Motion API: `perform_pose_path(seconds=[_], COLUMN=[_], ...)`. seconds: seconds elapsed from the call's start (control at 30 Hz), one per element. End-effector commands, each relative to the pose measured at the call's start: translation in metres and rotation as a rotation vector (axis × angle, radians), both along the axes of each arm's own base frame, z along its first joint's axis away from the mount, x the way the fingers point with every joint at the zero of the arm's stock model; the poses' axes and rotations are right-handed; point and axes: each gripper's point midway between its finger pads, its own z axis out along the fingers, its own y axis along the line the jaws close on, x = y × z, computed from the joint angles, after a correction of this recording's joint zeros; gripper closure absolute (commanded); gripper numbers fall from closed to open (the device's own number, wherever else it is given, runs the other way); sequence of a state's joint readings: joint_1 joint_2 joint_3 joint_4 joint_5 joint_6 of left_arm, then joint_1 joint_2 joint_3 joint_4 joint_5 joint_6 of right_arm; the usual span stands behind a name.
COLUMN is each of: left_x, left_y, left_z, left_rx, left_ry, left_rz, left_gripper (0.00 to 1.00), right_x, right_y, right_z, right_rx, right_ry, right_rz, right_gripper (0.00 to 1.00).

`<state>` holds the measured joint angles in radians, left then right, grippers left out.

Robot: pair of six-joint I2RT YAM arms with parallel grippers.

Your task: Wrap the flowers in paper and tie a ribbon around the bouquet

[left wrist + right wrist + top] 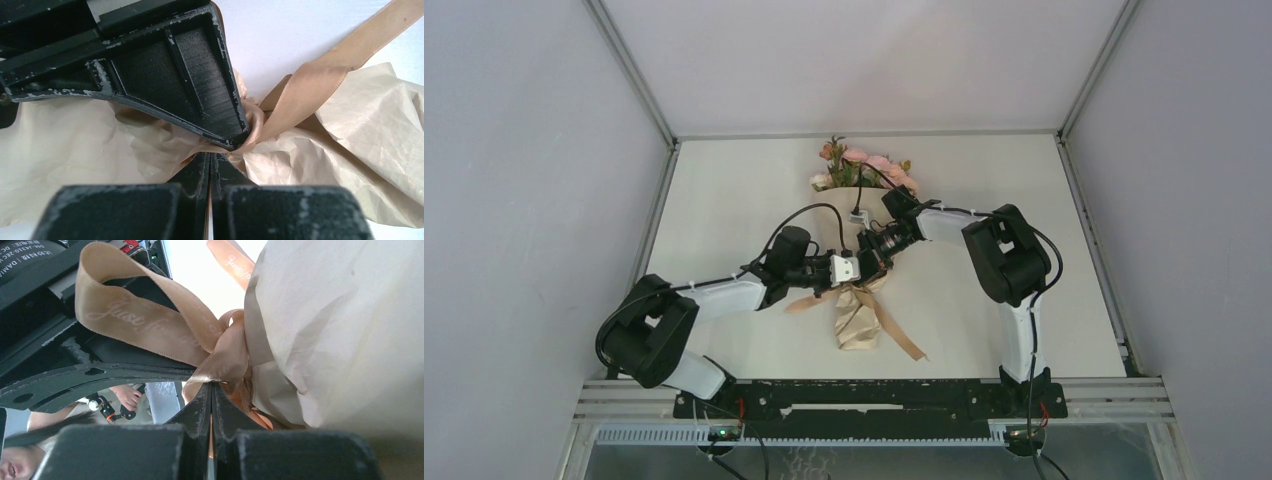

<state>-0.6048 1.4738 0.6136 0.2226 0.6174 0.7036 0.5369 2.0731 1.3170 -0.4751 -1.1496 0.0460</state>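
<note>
The flowers [864, 165] lie at the far middle of the table, pink blooms pointing away. The tan paper [856, 322] is bunched around the stems, crinkled in the left wrist view [380, 130] and the right wrist view [340, 325]. The ribbon [902, 338] is knotted at the bouquet's waist, its tails trailing on the table. My left gripper [210, 154] is shut, its tips pinching ribbon [300, 85] at the knot. My right gripper [211, 385] meets it from the other side, shut on the ribbon knot [225, 357], with a ribbon loop [140, 315] arching to the left.
Grey walls and metal frame rails [649, 200] close in the white table [724, 200] on three sides. Both arms cross over the bouquet's middle; the right arm's elbow [1004, 255] stands to the right. A black rail [854, 398] runs along the near edge.
</note>
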Motion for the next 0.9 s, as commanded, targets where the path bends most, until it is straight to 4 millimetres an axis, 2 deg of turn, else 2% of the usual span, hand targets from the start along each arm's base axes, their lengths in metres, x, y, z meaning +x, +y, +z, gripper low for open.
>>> perform_pose_path(seconds=[0.0, 0.07, 0.27, 0.5, 0.67, 0.77, 0.87], left_x=[0.007, 0.002, -0.016, -0.042, -0.034, -0.027, -0.029], left_y=[-0.008, -0.008, -0.007, 0.002, -0.005, -0.008, -0.006], left_z=[0.017, 0.017, 0.024, 0.034, 0.046, 0.051, 0.048], left_rx=[-0.047, -0.047, -0.057, -0.011, -0.024, -0.028, -0.010], left_ry=[-0.048, -0.050, -0.050, -0.089, -0.164, -0.215, -0.230], left_rz=[-0.002, -0.029, -0.111, -0.264, -0.296, -0.301, -0.322], left_gripper=[1.00, 0.99, 0.77, 0.63, 0.53, 0.52, 0.54], right_x=[0.005, 0.007, 0.007, 0.008, 0.009, 0.008, 0.007], right_y=[-0.001, -0.002, -0.005, -0.005, -0.005, -0.005, -0.007], right_z=[0.009, 0.008, 0.006, 0.006, 0.007, 0.006, 0.005], right_rx=[0.020, 0.008, -0.022, -0.030, -0.040, -0.044, -0.056], right_ry=[-0.059, -0.063, -0.082, -0.095, -0.106, -0.110, -0.106], right_rz=[-0.002, -0.007, -0.012, -0.018, -0.021, -0.016, -0.018], right_gripper=[0.99, 1.00, 1.00, 1.00, 1.00, 1.00, 1.00])
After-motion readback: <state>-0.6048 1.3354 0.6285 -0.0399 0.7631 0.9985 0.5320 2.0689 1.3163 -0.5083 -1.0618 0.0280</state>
